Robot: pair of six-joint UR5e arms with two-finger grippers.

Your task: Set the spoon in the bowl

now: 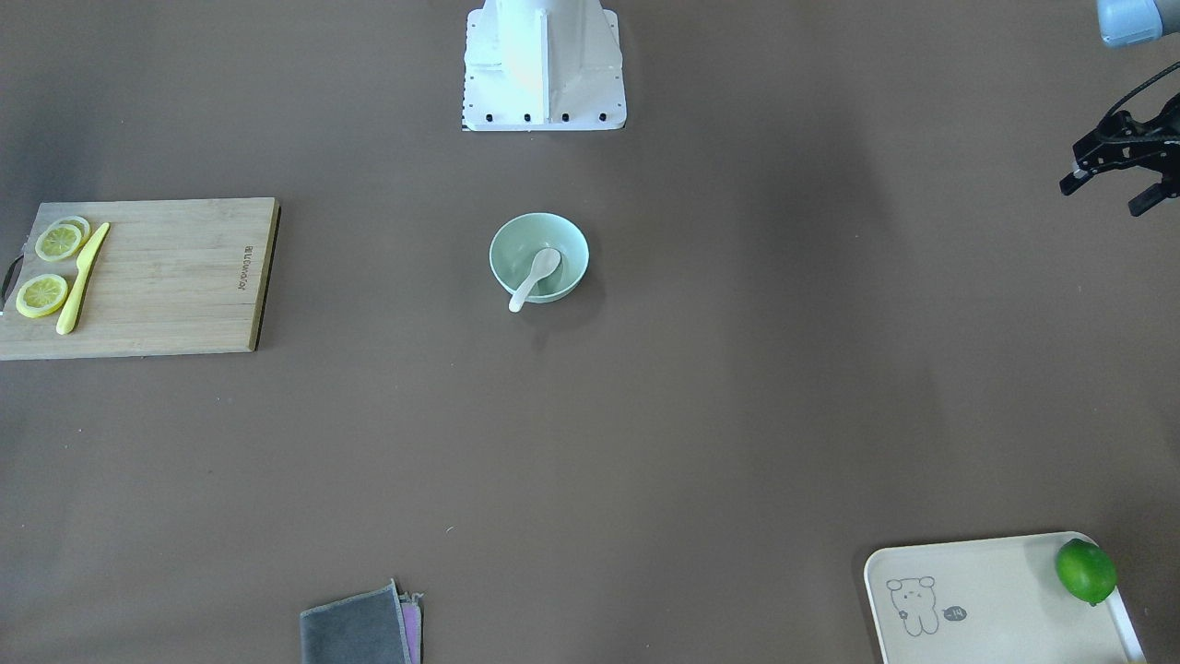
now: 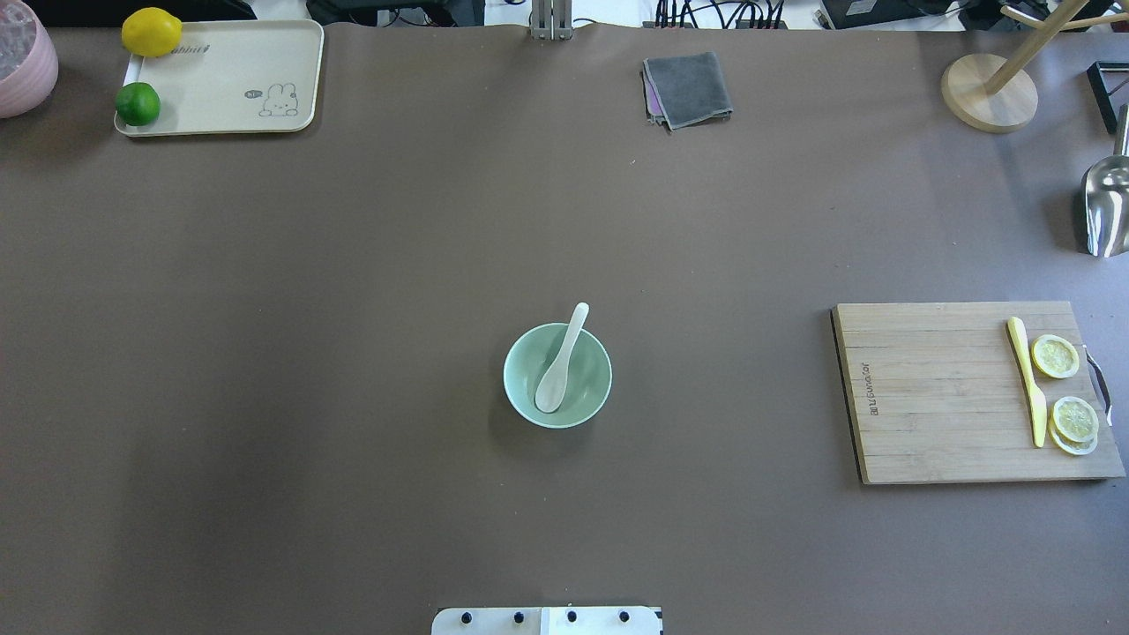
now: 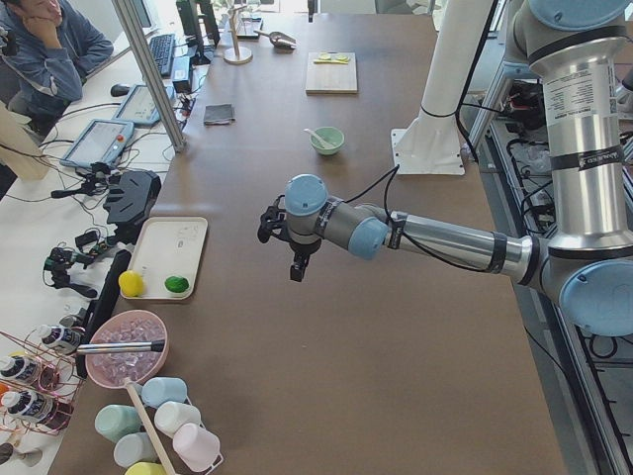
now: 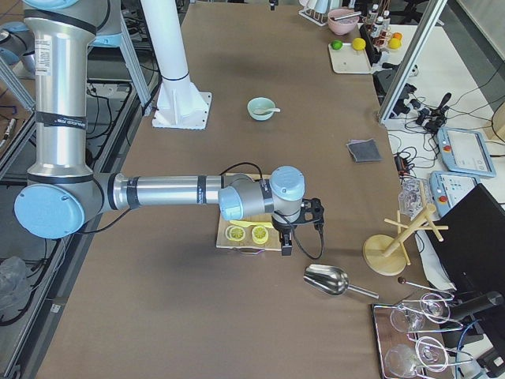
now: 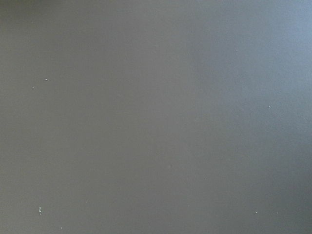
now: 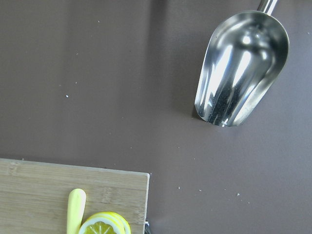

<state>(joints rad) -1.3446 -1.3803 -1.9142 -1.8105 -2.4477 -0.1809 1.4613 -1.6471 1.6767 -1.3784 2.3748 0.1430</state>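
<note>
Grey cloth (image 1: 359, 629) at the near edge, mint bowl (image 1: 509, 249) mid-table, white spoon (image 1: 535, 278) resting inside it — handle over the rim at 7 o'clock, left gripper (image 1: 1106, 194) at 2 o'clock, jaws apart, empty, right gripper (image 4: 293, 234) — open, empty.

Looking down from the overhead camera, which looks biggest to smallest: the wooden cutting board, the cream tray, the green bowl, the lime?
1. wooden cutting board
2. cream tray, which lies farther from the camera, so its true size against the board is unsure
3. green bowl
4. lime
</note>
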